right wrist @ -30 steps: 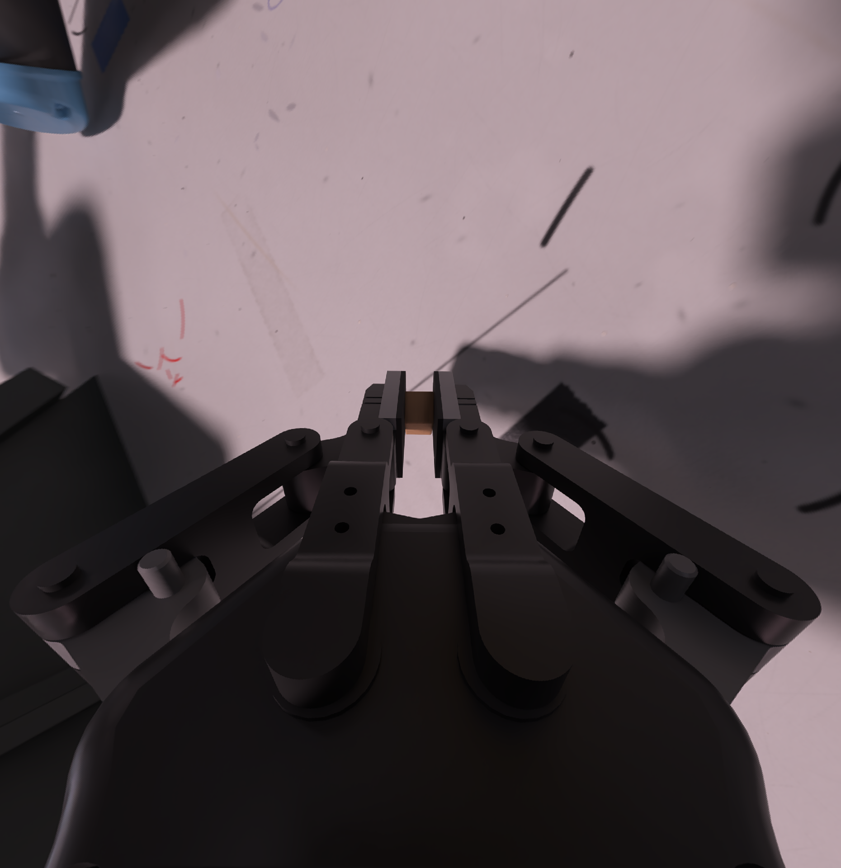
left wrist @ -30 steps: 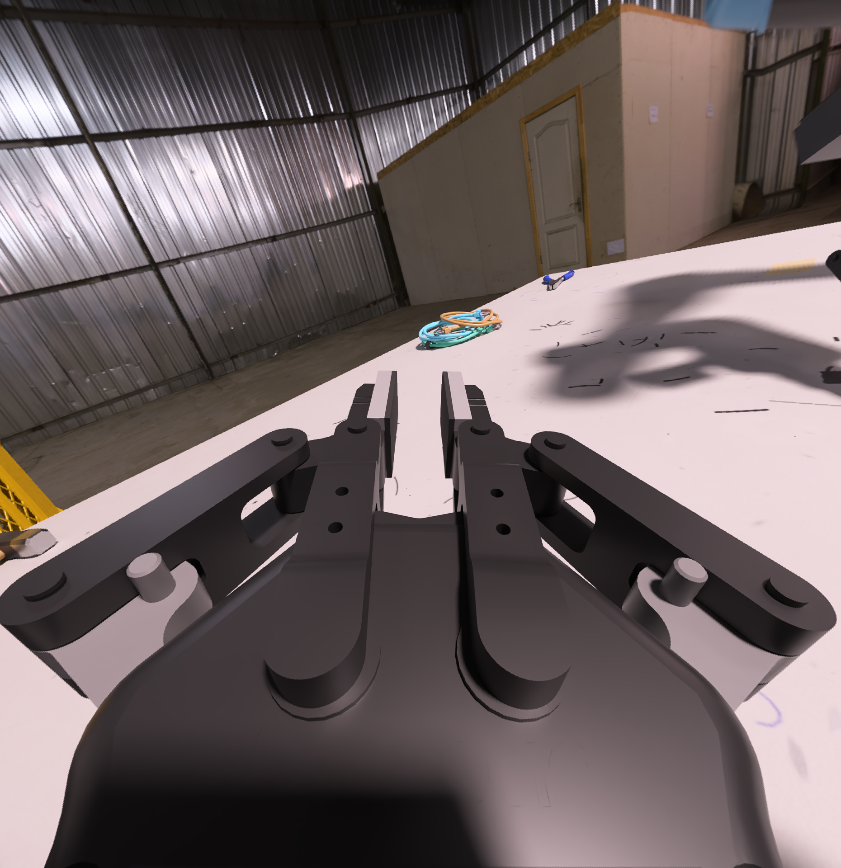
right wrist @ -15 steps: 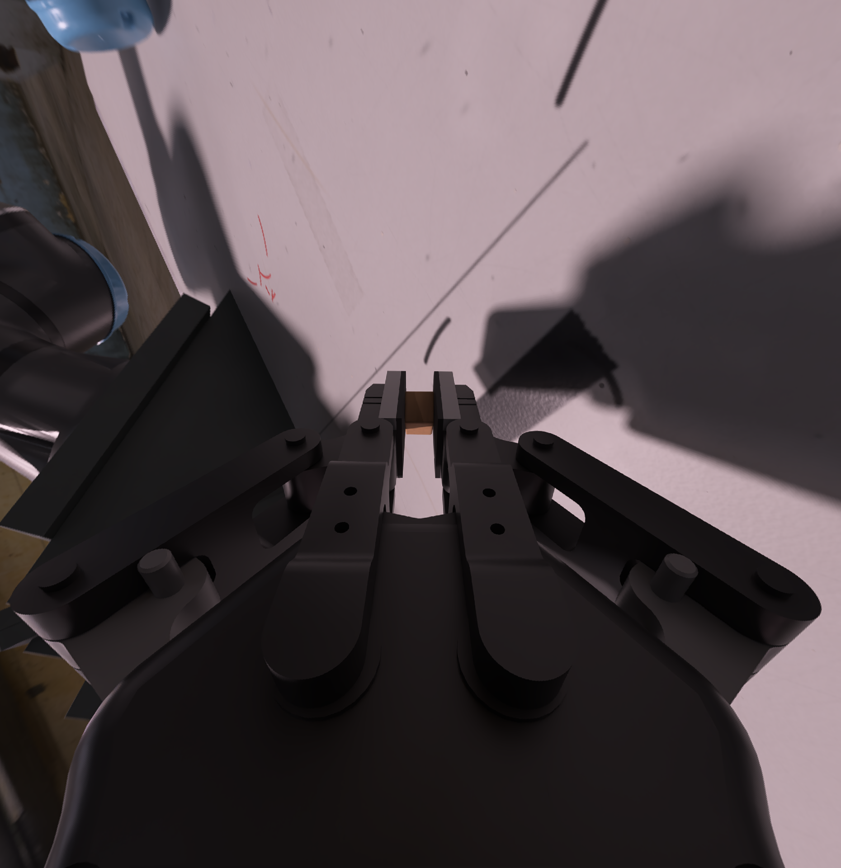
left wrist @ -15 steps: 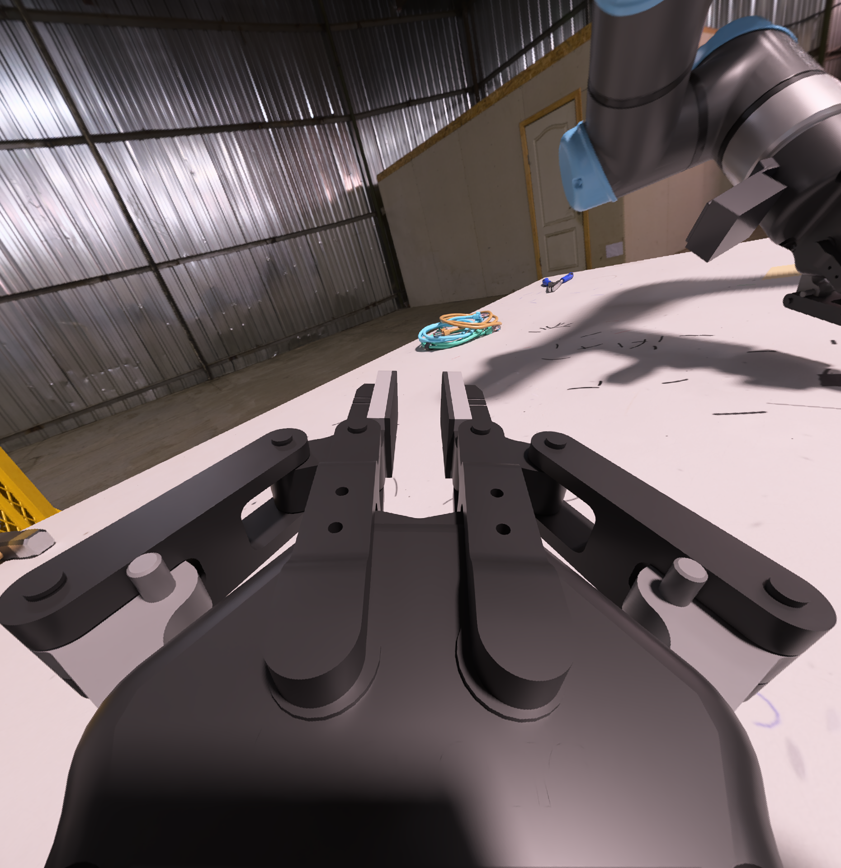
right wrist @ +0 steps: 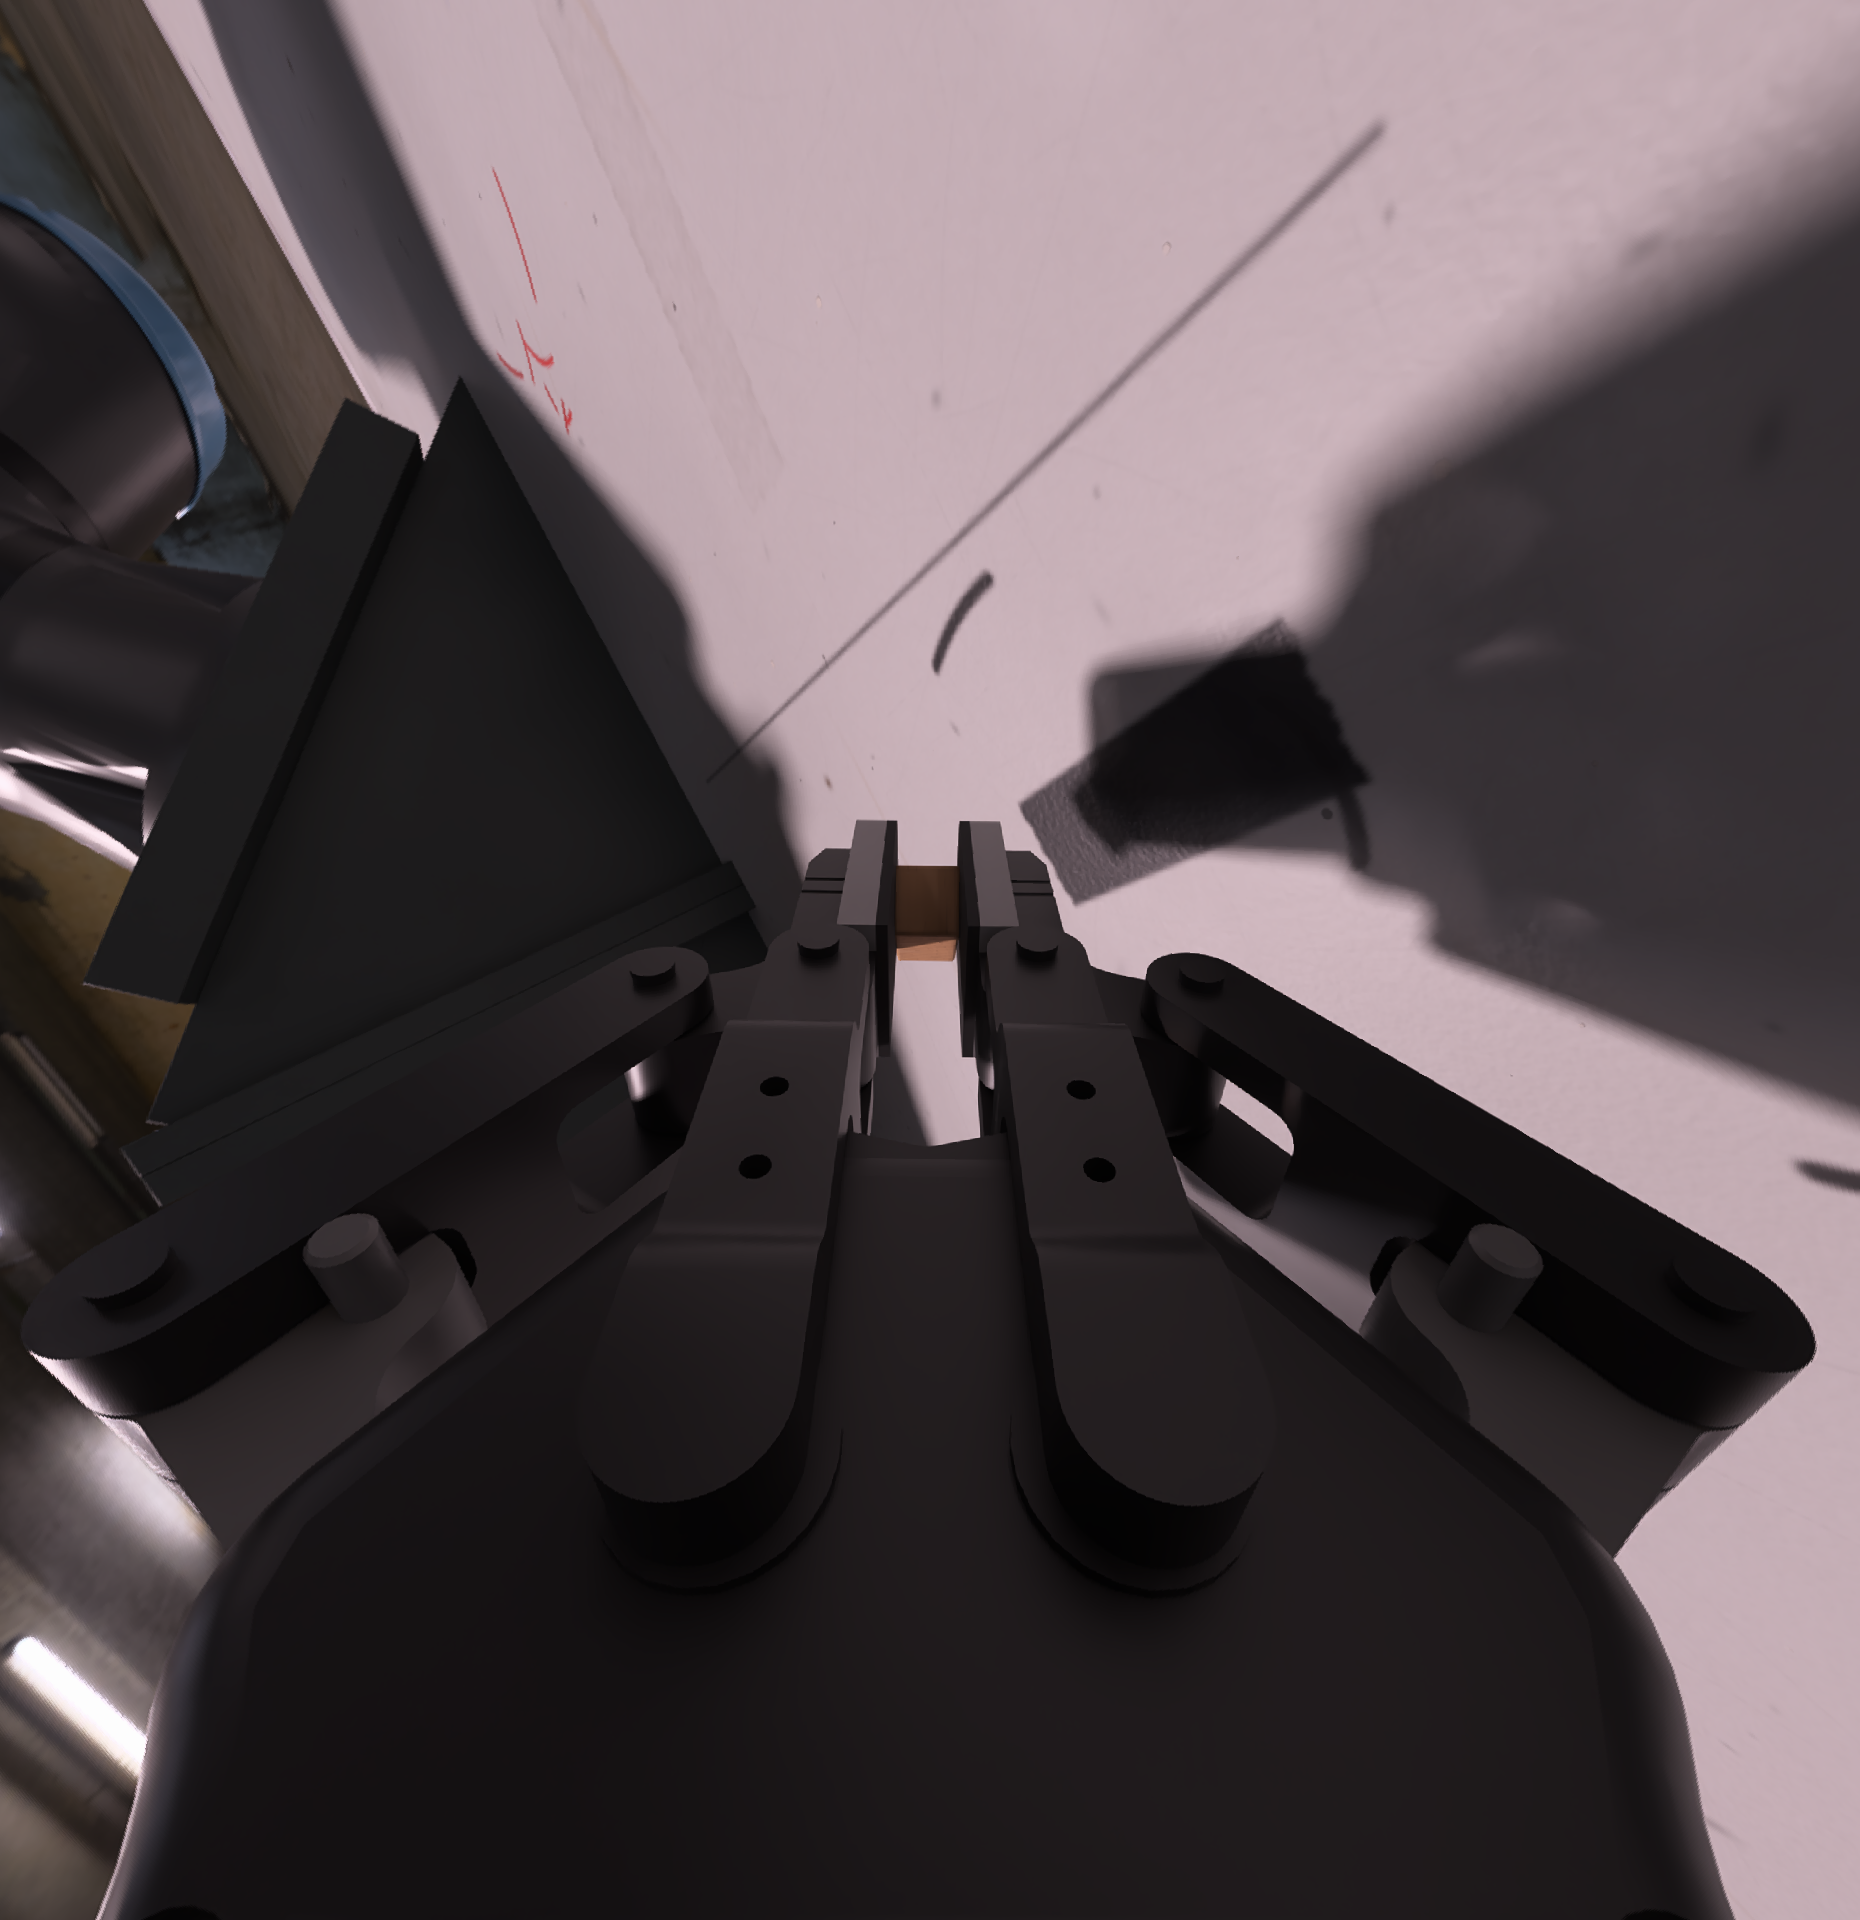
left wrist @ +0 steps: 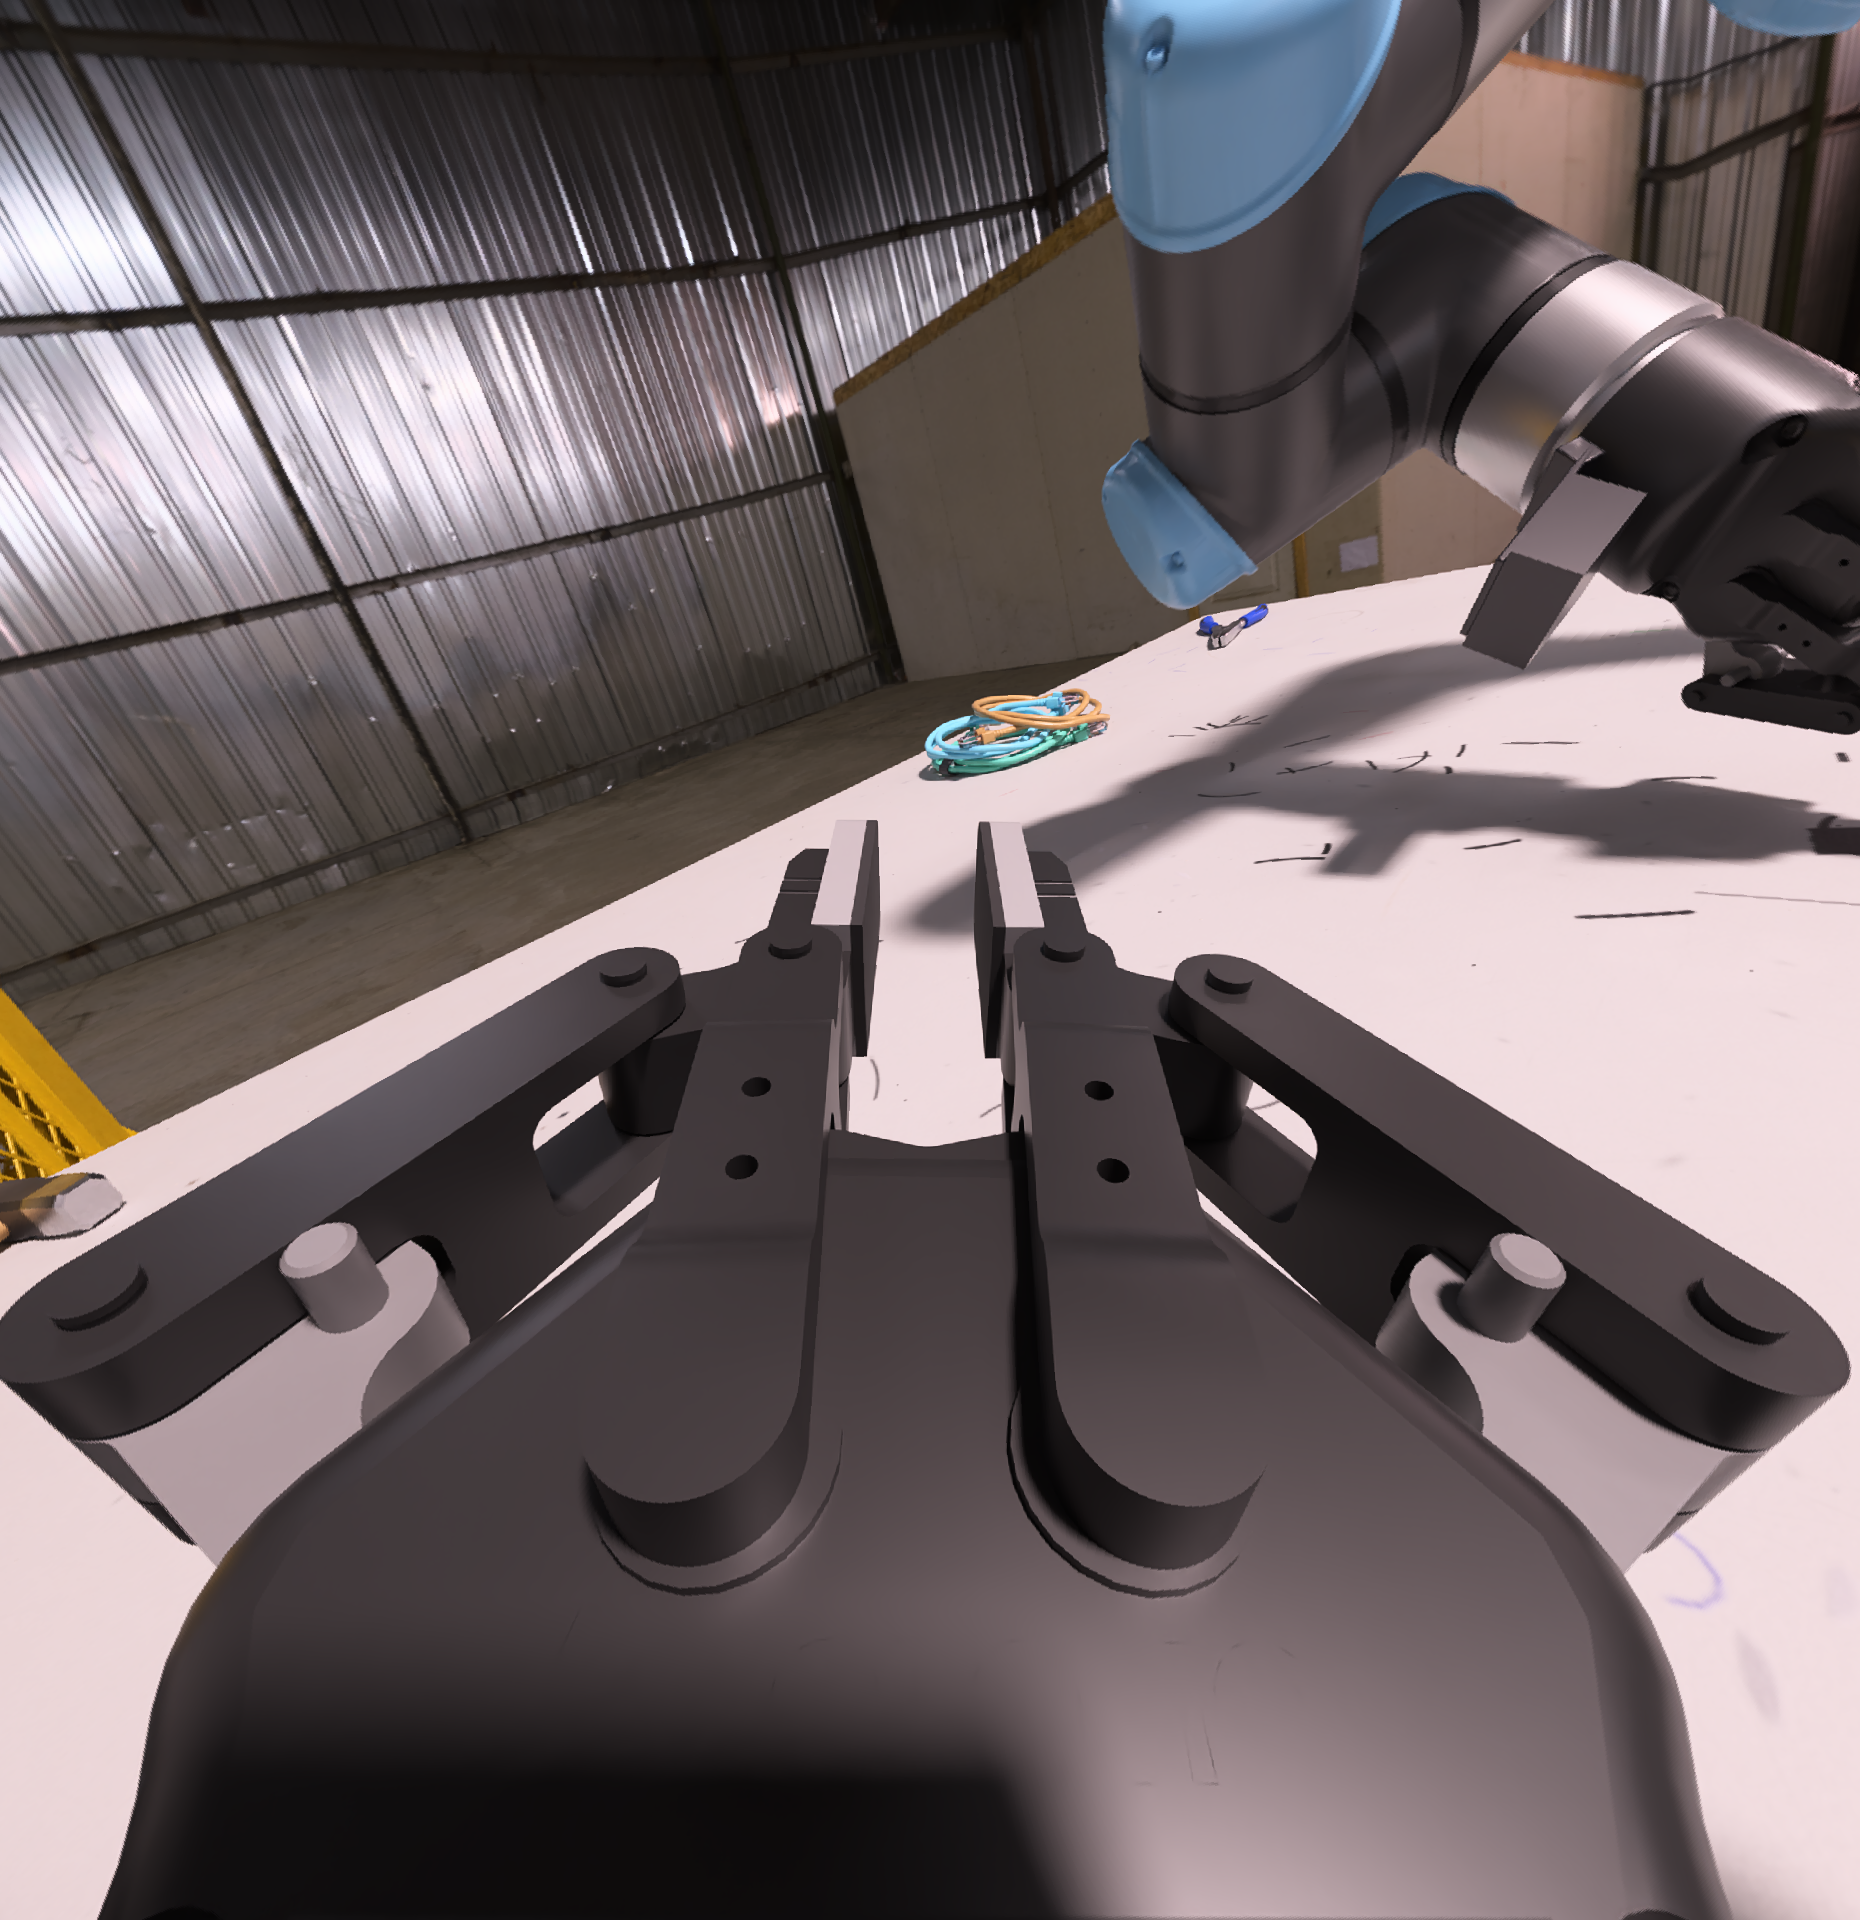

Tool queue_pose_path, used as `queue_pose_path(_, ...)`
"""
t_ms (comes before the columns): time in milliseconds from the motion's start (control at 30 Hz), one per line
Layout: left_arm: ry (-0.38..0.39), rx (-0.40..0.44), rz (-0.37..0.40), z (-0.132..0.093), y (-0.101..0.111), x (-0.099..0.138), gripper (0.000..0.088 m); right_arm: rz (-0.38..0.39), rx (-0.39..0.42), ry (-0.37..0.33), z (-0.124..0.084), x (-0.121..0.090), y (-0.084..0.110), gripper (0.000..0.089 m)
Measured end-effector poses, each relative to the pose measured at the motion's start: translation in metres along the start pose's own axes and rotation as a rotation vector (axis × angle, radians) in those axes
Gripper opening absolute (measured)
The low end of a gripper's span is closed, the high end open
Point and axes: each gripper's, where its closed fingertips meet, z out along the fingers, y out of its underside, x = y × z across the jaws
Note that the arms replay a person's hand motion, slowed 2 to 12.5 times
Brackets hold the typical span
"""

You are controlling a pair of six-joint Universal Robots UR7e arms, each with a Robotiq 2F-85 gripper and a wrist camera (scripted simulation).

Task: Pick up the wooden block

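The small tan wooden block (right wrist: 926,902) sits clamped between the two pads of my right gripper (right wrist: 926,873), held above the white table (right wrist: 1113,312); its shadow falls on the table to the right. In the left wrist view the right arm (left wrist: 1425,343) reaches in from the upper right, and its gripper runs off the right edge, so the block does not show there. My left gripper (left wrist: 926,883) hovers low over the table (left wrist: 1425,1039) with a narrow gap between its pads and nothing in it.
A coil of orange and teal cables (left wrist: 1014,732) and a small blue tool (left wrist: 1232,627) lie near the far table edge. A hammer (left wrist: 43,1210) and a yellow crate (left wrist: 12,1081) are at the left. A black wedge-shaped mount (right wrist: 417,748) stands left of the right gripper.
The right gripper has come lower and tilted with the block in it, and the table looks nearer. The right arm has swung into the left wrist view. The left gripper has not moved.
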Motion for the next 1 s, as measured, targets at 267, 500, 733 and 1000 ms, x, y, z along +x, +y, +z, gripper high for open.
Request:
queue_pose_path(267,0.004,0.001,-0.002,0.0002,-0.0002,0.0004,0.0169,0.001,-0.131,0.02,-0.0027,0.0038,0.0032,0.0103)
queue_pose_path(500,0.007,0.004,-0.004,0.0005,-0.0005,0.0009,0.0168,0.002,-0.22,0.014,-0.0052,0.0057,0.0035,0.0103)
queue_pose_path(733,0.012,0.005,-0.005,0.0007,-0.0008,0.0016,0.0168,-0.034,-0.295,-0.031,-0.0062,0.0035,0.0038,0.0103)
queue_pose_path(1000,0.016,0.008,-0.006,0.001,-0.0014,0.0025,0.0168,-0.122,-0.373,-0.068,-0.0044,0.0017,0.0054,0.0103)
